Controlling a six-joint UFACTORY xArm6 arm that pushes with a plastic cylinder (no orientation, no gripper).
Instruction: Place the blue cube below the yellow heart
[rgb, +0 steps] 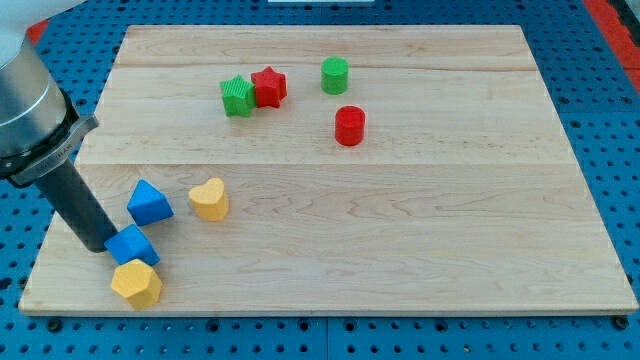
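The blue cube (132, 246) lies near the board's lower left corner. My tip (100, 243) touches its left side. The yellow heart (209, 198) lies to the upper right of the cube, a short way off. A second blue block (149, 203), wedge-like, sits between them, just above the cube and left of the heart. A yellow hexagonal block (136, 283) sits right below the cube, touching it.
A green block (237, 96) and a red star (268, 87) touch each other at the top middle. A green cylinder (335, 75) and a red cylinder (350, 126) stand to their right. The board's left edge (60, 215) runs close behind my tip.
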